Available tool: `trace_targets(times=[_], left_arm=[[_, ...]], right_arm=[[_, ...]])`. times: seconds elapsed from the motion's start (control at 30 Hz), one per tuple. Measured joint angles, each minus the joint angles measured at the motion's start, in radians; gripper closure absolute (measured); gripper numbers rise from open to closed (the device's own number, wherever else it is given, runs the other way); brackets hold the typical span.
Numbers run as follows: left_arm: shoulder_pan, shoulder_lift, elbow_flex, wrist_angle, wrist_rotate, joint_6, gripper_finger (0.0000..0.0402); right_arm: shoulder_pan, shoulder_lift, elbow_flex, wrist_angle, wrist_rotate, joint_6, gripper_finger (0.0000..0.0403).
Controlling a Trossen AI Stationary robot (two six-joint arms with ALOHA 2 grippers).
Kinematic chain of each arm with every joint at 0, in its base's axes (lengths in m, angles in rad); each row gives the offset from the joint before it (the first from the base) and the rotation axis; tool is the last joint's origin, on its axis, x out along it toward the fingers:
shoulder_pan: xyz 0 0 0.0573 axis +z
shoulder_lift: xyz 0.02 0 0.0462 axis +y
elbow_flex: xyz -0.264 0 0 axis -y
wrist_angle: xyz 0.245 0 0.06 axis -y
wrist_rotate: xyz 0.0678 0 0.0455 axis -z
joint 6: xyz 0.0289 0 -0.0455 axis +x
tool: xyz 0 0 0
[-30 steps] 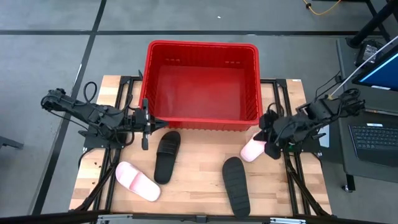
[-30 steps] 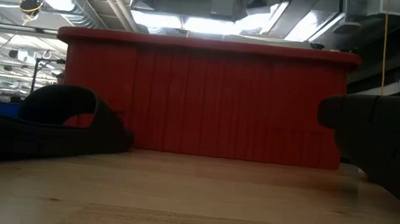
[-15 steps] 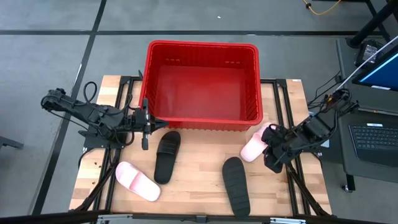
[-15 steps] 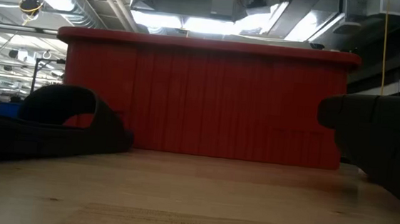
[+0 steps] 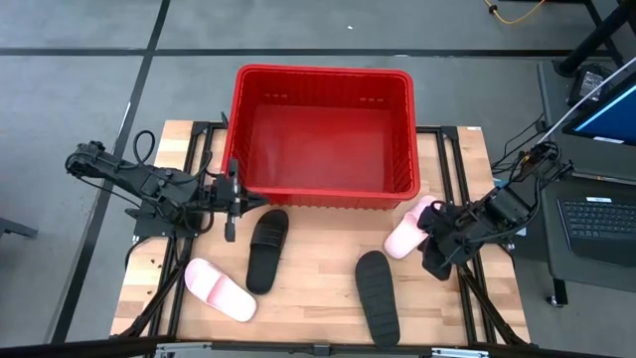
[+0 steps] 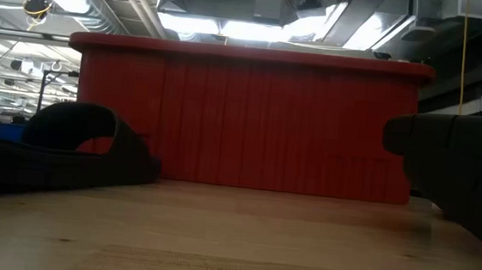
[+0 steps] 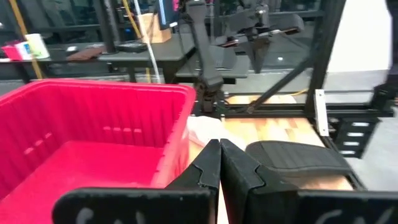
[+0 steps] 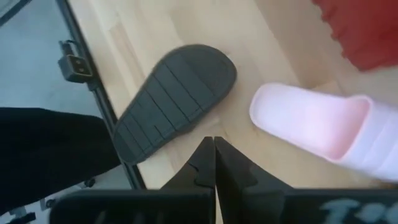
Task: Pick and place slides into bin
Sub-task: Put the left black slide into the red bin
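Observation:
The red bin point(image 5: 323, 134) stands at the table's far middle. Four slides lie on the wood in front of it. One black slide point(image 5: 266, 249) and one pink slide point(image 5: 219, 288) are on the left. Another pink slide point(image 5: 407, 231) and a black slide point(image 5: 378, 296) showing a ribbed face point(image 8: 171, 99) are on the right. My left gripper point(image 7: 219, 144) hovers shut by the bin's near left corner, pointing across the table. My right gripper point(image 8: 213, 142) is shut and points steeply down, above the wood between the right pink slide point(image 8: 317, 124) and the right black one.
Black frame rails point(image 5: 467, 288) run along the table's left and right sides. A laptop point(image 5: 601, 224) sits on a stand beyond the right edge. Bare wood point(image 5: 313, 298) lies between the two black slides. The low view shows only the bin wall point(image 6: 247, 118) and two dark slides.
My right gripper has swung away from above the right pink slide toward the table's near edge, sinking a little, and its wrist has rolled. It stayed shut. The slides and the bin lie where they were.

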Motion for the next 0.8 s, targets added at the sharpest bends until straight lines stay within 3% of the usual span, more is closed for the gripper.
trace_targets(times=[0.33, 0.8], left_arm=[[0.000, 0.000, 0.000, 0.000, 0.213, -0.001, 0.0400], [0.000, 0.000, 0.000, -0.021, 0.230, -0.019, 0.0400]], right_arm=[[0.000, 0.000, 0.000, 0.153, 0.005, -0.203, 0.0401], [0.000, 0.006, 0.000, 0.148, 0.028, -0.199, 0.0401]])
